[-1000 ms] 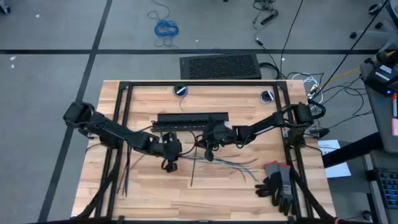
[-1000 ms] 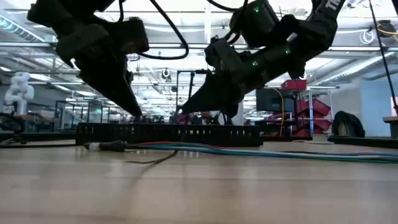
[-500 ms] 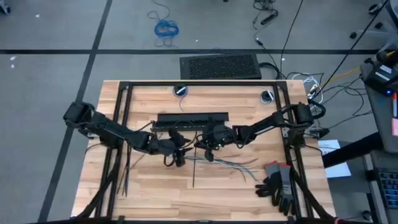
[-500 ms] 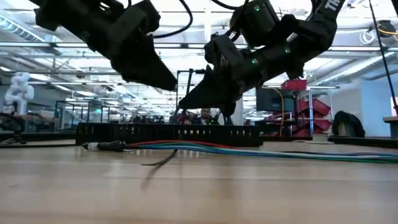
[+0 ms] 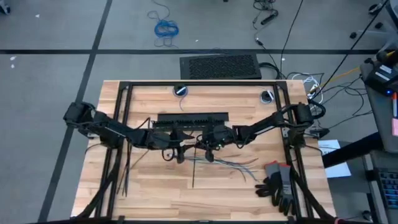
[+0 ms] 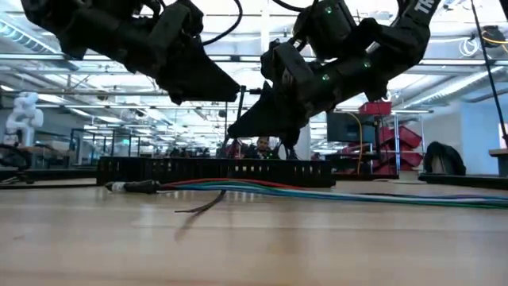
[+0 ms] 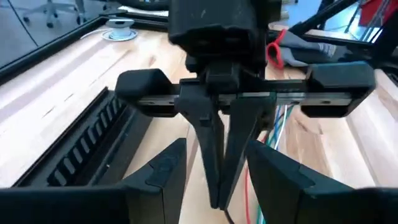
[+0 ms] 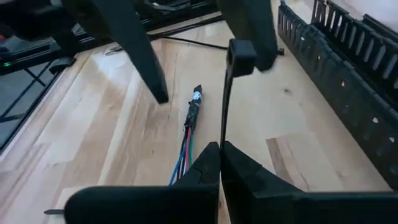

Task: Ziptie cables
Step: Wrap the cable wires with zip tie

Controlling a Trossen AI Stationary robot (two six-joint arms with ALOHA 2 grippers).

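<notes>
The cables (image 5: 231, 163) lie on the wooden table right of centre, with their joined dark end (image 8: 194, 107) pointing at the grippers. They also show in the low view (image 6: 262, 189). My right gripper (image 8: 221, 149) hovers above that end, shut on a ziptie (image 8: 225, 99). My left gripper (image 7: 214, 144) faces it from the table's left, raised and open. Its two fingers (image 8: 144, 59) stand to either side of the ziptie's head. That ziptie's tail lies on the table nearer the front edge. My right gripper pinches the ziptie partway along, below its head, between its two shut fingers, coming slanted down from the table's right. The strip's head end sticks straight out beyond the fingertips, clear of the table, with its head (image 8: 239, 50) by one left finger. My left gripper: I cannot tell whether its finger touches the head.
A long slotted black bar (image 5: 193, 118) lies just beyond the grippers. Several more zipties (image 5: 124, 174) lie at the left under the arm. Grey and red gloves (image 5: 278, 182) sit at the front right. Black frame rails (image 5: 199, 83) border the table.
My left gripper has risen from the table and moved right toward the right gripper. It has tipped from pointing down to nearly level. The right gripper has stayed put with its ziptie.
</notes>
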